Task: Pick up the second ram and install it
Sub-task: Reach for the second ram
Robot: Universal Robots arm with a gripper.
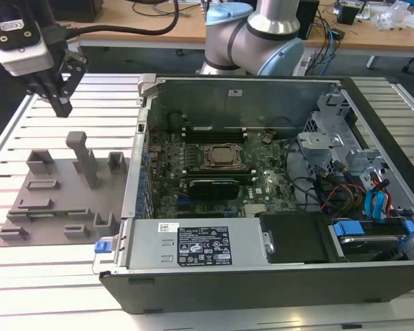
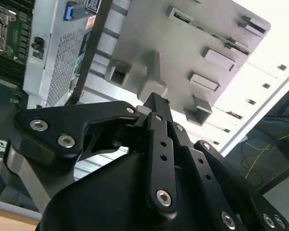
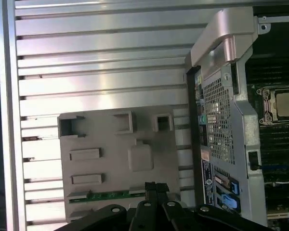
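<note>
Above the far corner of the grey fixture plate (image 1: pixel 55 183), at the exterior view's left, the gripper (image 1: pixel 61 107) is seen hanging well clear of the open computer case (image 1: pixel 248 93). Its jaws are drawn together to a point and nothing is held between them. Inside the case the motherboard (image 1: pixel 269 183) and its CPU socket (image 1: pixel 224 155) are exposed.

From the second wrist view, the gripper (image 2: pixel 156 101) is seen from behind. The closed fingers are aimed at the fixture plate (image 2: pixel 183 53) and its raised blocks, and no part is clamped.

Along one edge of the fixture plate (image 3: pixel 111 159), in the first wrist view, the second ram (image 3: pixel 106 196) is found lying in a long slot. One end of it lies just beside the gripper (image 3: pixel 156 186). The step in hand is judged to be the approach for the pick.

For a good grasp, the jaws should be opened before any descent. They should be centred along the stick's length and squared to its thin faces, so that it is lifted straight out of the slot without tilting or binding.

The second ram is seen as a thin, narrow green strip, set on edge so that little more than its top edge is presented. Its chips cannot be made out.
</note>
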